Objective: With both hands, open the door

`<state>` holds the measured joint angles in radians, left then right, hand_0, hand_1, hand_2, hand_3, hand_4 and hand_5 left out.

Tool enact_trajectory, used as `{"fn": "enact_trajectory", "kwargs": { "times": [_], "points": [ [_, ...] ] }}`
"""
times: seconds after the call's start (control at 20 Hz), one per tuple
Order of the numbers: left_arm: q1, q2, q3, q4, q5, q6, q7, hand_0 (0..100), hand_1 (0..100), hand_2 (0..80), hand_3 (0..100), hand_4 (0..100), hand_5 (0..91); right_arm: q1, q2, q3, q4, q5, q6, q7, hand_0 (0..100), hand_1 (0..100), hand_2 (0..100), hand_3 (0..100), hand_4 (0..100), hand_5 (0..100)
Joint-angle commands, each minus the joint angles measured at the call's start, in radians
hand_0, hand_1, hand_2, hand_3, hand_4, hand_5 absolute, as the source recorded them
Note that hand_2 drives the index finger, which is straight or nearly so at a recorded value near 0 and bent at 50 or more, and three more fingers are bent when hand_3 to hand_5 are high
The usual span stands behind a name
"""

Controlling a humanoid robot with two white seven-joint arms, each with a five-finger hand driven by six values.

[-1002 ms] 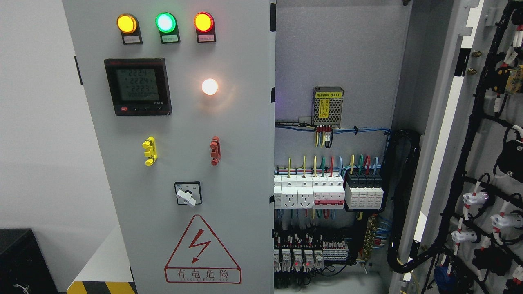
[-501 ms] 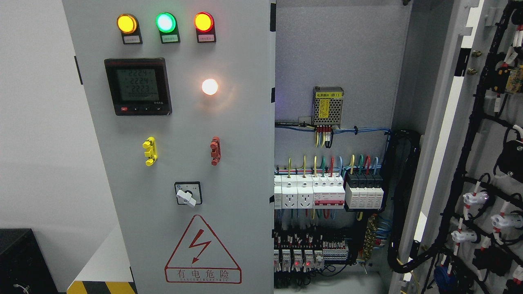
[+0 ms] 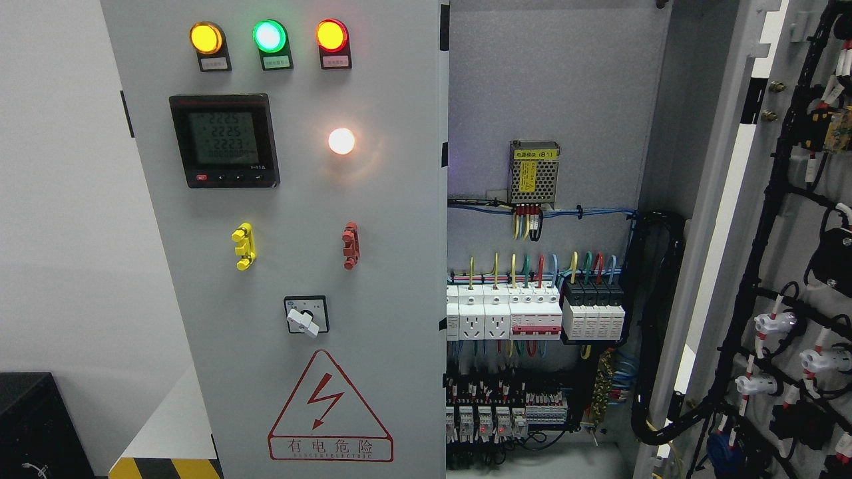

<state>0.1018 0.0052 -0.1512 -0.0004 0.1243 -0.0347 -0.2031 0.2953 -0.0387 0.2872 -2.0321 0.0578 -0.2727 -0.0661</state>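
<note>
1. Hands: neither robot hand nor arm shows in the head view, so whether the fingers are spread, curled or holding anything cannot be told.

2. Right door: swung wide open at the picture's right, seen nearly edge-on, its inner face carrying black cable looms and white connectors. Nothing touches it.

3. Left door: shut and flush with the cabinet, facing the viewer. Nothing touches it either.

4. Fittings on the left door, top down: amber, green and red lamps, all lit; a digital meter with a lit display; a white lamp, glowing; a yellow latch and a red latch; a rotary switch; a red warning triangle with a lightning bolt.

5. Cabinet interior: exposed between the two doors, showing a meshed power supply, a row of breakers and sockets, and coloured wiring.

6. Surroundings: a black box at lower left, just beside yellow-black hazard striping.

7. Progress, by judgement: the right door appears fully opened; the left door remains shut. If both leaves are meant, roughly half is left; if only the right, the work looks done.
</note>
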Motion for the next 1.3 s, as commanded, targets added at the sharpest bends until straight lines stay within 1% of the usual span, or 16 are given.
{"fn": "enact_trajectory", "kwargs": {
  "times": [0.0,0.15,0.3,0.5,0.6,0.65,0.75,0.8,0.95,1.1,1.25],
  "points": [
    [-0.014,-0.010,0.012,-0.010,-0.028,0.004,-0.001,12,56,0.0,0,0,0.0,-0.134,-0.012,0.027,-0.025,-0.053,0.056,0.000,10,13,0,0,0,0],
    [-0.016,-0.010,0.012,-0.001,-0.023,-0.001,-0.001,12,56,0.0,0,0,0.0,-0.198,-0.012,0.029,-0.023,-0.053,0.088,0.000,10,13,0,0,0,0],
    [-0.017,-0.010,0.010,-0.007,-0.020,-0.005,-0.001,12,56,0.0,0,0,0.0,-0.249,0.002,0.032,-0.027,-0.055,0.164,0.002,10,13,0,0,0,0],
    [-0.031,-0.010,0.012,-0.010,-0.015,-0.007,-0.001,12,56,0.0,0,0,0.0,-0.291,0.005,0.058,-0.027,-0.055,0.173,0.003,10,13,0,0,0,0],
    [-0.034,-0.010,0.012,-0.012,-0.014,-0.007,-0.001,12,56,0.0,0,0,0.0,-0.329,0.005,0.066,-0.023,-0.055,0.178,0.003,10,13,0,0,0,0],
    [-0.036,-0.008,0.012,-0.010,-0.014,-0.007,-0.001,12,56,0.0,0,0,0.0,-0.349,0.005,0.067,-0.017,-0.055,0.193,0.003,10,13,0,0,0,0],
    [-0.036,-0.008,0.012,-0.010,-0.012,-0.007,-0.001,12,56,0.0,0,0,0.0,-0.402,0.005,0.060,0.022,-0.055,0.249,0.008,10,13,0,0,0,0],
    [-0.037,-0.007,0.012,-0.010,-0.008,-0.007,0.002,12,56,0.0,0,0,0.0,-0.427,0.005,0.058,0.039,-0.059,0.260,0.008,10,13,0,0,0,0],
    [-0.037,-0.008,0.019,-0.009,-0.006,-0.005,0.010,12,56,0.0,0,0,0.0,-0.484,0.007,0.063,0.085,-0.084,0.271,0.008,10,13,0,0,0,0],
    [-0.039,-0.008,0.030,-0.006,-0.006,-0.004,0.016,12,56,0.0,0,0,0.0,-0.545,0.007,0.047,0.133,-0.085,0.290,0.009,10,13,0,0,0,0],
    [-0.043,-0.008,0.032,-0.006,0.001,-0.004,0.044,12,56,0.0,0,0,0.0,-0.593,0.007,0.035,0.190,-0.085,0.291,0.009,10,13,0,0,0,0]
  ]
}}
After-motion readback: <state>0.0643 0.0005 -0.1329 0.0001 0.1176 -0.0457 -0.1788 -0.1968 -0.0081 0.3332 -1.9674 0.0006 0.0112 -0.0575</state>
